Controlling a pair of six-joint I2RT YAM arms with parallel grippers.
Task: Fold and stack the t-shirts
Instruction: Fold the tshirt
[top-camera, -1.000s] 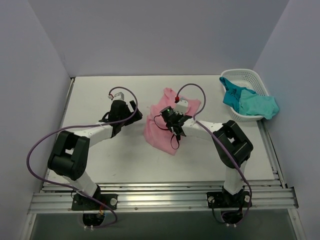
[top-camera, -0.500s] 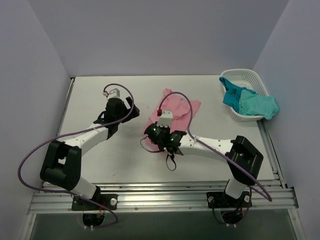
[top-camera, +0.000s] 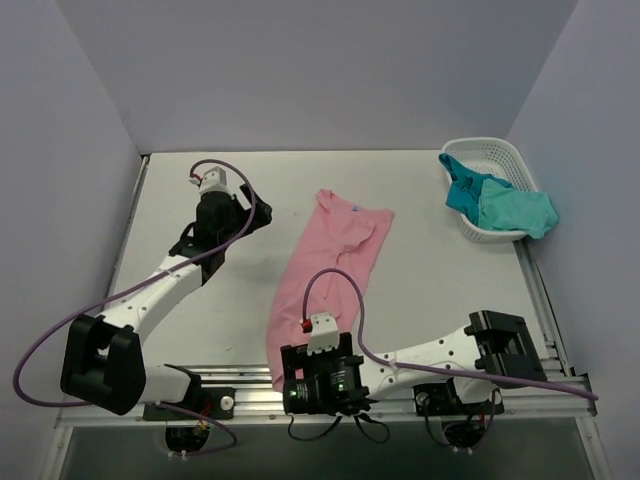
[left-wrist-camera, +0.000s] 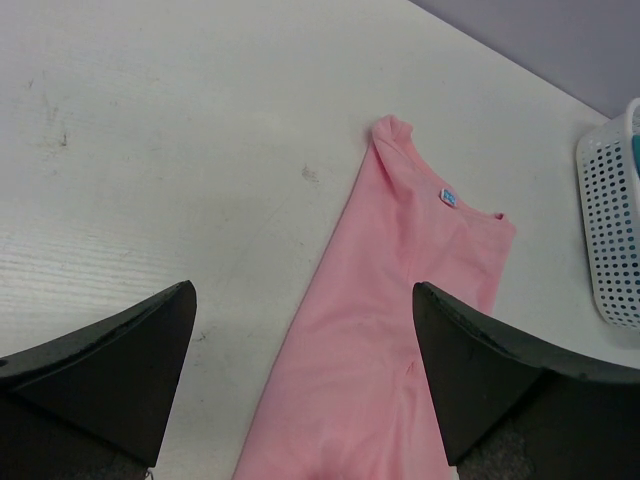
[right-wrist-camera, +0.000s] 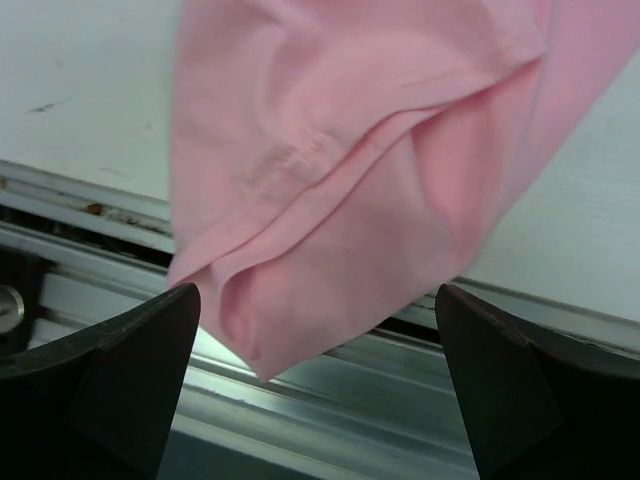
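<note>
A light pink t-shirt (top-camera: 335, 255) lies stretched in a long strip from the table's middle to the near edge. Its collar end (left-wrist-camera: 440, 200) points toward the back. The lower end (right-wrist-camera: 340, 230) droops over the table edge above the metal rail. My right gripper (top-camera: 303, 385) (right-wrist-camera: 318, 296) hovers at that end, open, its fingers on either side of the loose hem. My left gripper (top-camera: 252, 217) (left-wrist-camera: 303, 290) hangs open above the table left of the shirt, holding nothing. Teal and turquoise t-shirts (top-camera: 498, 205) are heaped in the basket.
The white lattice basket (top-camera: 487, 148) (left-wrist-camera: 612, 225) stands at the back right corner. Aluminium rails (top-camera: 200, 400) (right-wrist-camera: 330, 400) run along the near edge below the table top. Purple cables loop over both arms.
My right gripper pulled the pink shirt toward the near edge, drawing it out long, then opened and let go. My left gripper shifted back and to the left.
</note>
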